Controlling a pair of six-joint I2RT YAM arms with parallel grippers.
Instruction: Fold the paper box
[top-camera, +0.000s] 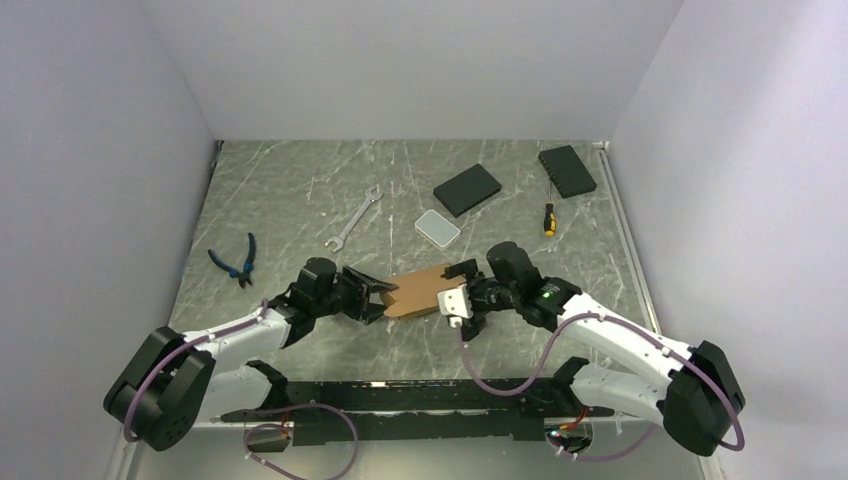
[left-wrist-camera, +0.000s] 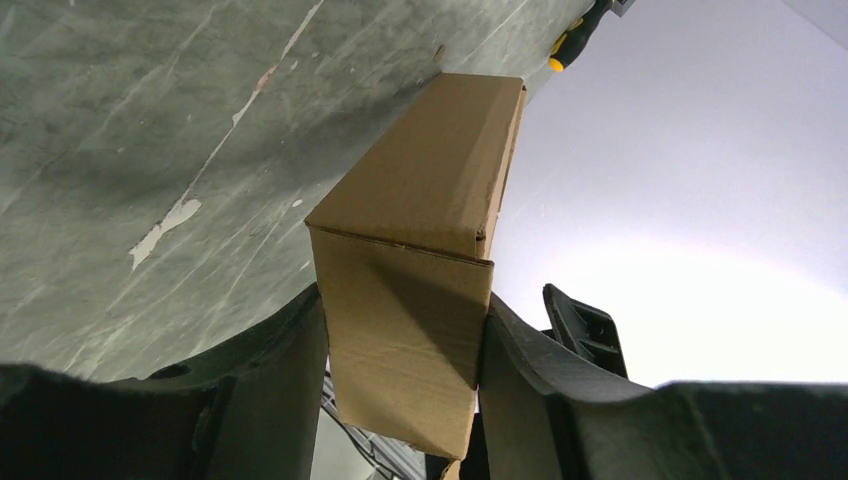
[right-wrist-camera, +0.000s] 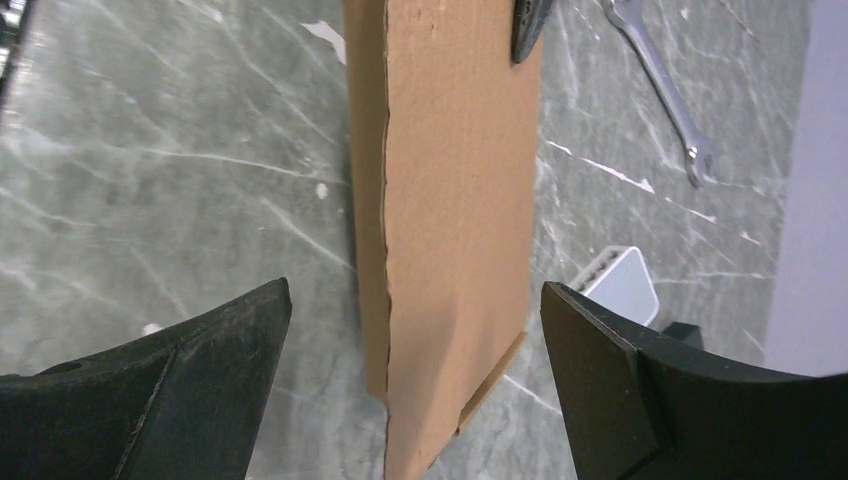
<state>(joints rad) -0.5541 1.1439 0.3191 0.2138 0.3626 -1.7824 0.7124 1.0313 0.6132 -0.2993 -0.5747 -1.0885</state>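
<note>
The paper box (top-camera: 420, 290) is a small brown cardboard carton, held between the two arms near the table's front middle. My left gripper (top-camera: 370, 298) is shut on the box's left end; in the left wrist view the cardboard (left-wrist-camera: 420, 240) fills the gap between both fingers (left-wrist-camera: 280, 390). My right gripper (top-camera: 455, 300) is open at the box's right end. In the right wrist view the box (right-wrist-camera: 460, 200) stands between the spread fingers (right-wrist-camera: 230, 350) with clear gaps on both sides. A flap edge shows at the box's near end.
A small white case (top-camera: 437, 228) lies just behind the box. Two black slabs (top-camera: 467, 189) (top-camera: 566, 170) lie at the back right, with a yellow-handled screwdriver (top-camera: 548, 218) just in front of the right-hand one. A wrench (top-camera: 356, 219) and blue pliers (top-camera: 238, 260) lie to the left.
</note>
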